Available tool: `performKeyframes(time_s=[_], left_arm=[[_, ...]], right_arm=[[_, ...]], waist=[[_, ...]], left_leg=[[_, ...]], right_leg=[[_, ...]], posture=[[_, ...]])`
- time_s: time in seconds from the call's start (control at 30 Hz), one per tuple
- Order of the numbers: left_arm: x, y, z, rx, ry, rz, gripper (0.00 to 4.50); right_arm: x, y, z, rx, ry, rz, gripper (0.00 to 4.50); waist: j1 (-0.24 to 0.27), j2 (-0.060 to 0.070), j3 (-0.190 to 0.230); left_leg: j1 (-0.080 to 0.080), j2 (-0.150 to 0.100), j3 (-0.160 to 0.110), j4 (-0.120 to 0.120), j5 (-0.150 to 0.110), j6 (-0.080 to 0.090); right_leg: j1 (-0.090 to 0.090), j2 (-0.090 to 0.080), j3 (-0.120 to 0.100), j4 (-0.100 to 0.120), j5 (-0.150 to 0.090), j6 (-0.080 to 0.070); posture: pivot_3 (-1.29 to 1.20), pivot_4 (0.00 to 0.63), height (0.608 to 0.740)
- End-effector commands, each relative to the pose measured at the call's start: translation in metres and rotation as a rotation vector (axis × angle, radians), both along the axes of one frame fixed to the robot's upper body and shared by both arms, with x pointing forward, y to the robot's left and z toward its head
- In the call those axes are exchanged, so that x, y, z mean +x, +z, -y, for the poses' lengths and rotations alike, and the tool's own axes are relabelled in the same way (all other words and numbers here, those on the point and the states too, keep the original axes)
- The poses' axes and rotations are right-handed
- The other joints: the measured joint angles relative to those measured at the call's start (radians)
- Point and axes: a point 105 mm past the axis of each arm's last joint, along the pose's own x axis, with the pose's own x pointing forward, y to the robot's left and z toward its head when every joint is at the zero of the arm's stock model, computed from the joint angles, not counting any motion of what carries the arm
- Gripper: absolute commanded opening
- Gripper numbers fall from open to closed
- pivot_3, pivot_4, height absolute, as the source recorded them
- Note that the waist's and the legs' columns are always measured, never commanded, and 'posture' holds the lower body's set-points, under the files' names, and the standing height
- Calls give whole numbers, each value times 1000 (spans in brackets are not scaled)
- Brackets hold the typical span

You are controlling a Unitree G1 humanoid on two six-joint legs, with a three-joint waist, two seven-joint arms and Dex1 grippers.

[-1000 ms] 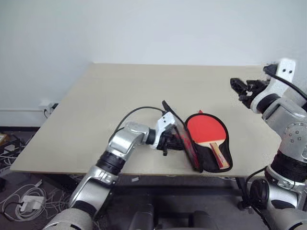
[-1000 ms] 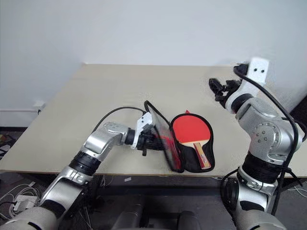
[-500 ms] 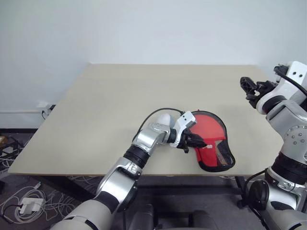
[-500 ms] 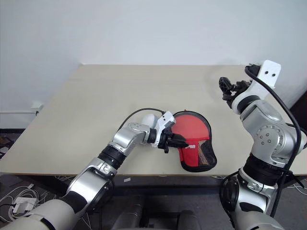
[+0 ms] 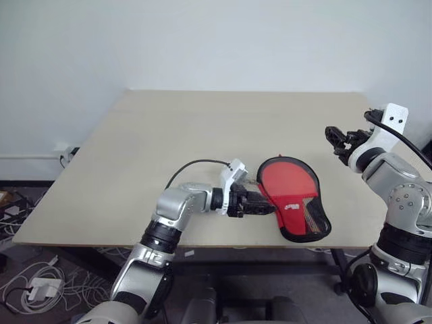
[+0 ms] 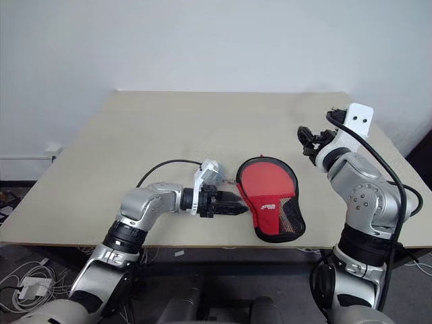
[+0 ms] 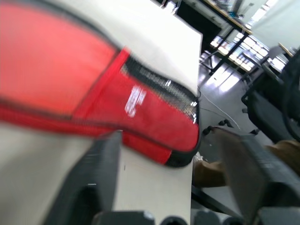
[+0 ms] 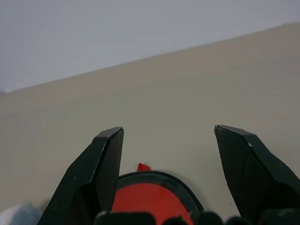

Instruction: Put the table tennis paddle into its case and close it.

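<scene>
Our left gripper (image 5: 266,203) spread, just beside case (image 5: 295,197); flap unzipped, we risk nudging it open.

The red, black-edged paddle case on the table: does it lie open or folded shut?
Folded shut: the red, black-edged paddle case lies flat, logo side up, no lining showing.

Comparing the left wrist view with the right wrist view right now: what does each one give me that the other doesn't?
Left wrist view alone: the case's handle end lying flat, with its white logo and black mesh, the table's near edge, and the room beyond it. The left tool is open just short of the case, holding nothing.

Right wrist view alone: the case's round end with a small red tab, bare tabletop, and the wall. The right tool is open and empty.

Both: the closed red case on the table.
</scene>
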Motion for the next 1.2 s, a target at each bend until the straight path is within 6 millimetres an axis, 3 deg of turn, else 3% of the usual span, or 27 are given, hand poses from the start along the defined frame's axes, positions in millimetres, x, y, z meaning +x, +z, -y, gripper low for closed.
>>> performKeyframes(time_s=[0.03,0.13,0.33,0.83,1.2], left_arm=[[9,-2,3,35,71,-41,3837],[23,-19,5,113,184,-92,3837],[31,-23,20,117,239,-173,3837],[9,-17,70,3,199,-585,3837],[0,-29,88,43,219,-678,3837]], right_arm=[[1,11,0,-9,-9,50,3368],[2,9,-1,-12,-11,46,3368],[2,3,2,-35,-31,26,3368],[-1,-5,5,-68,-66,11,3368],[0,-6,9,-55,-99,6,3368]], waist=[[2,0,0],[2,0,0],[4,-1,0],[3,-1,0],[4,-2,-1]], left_leg=[[0,0,0,0,0,0],[0,0,0,1,0,0],[0,-1,0,1,0,0],[0,-2,-1,1,0,0],[1,-2,-2,0,0,0]], right_leg=[[0,0,0,0,0,0],[0,0,0,0,0,0],[1,-1,0,0,0,0],[1,-1,-1,-1,0,1],[2,-1,-1,-1,0,1]], posture=[[0,0,715],[0,0,715],[0,0,715],[0,0,715],[0,0,715]])
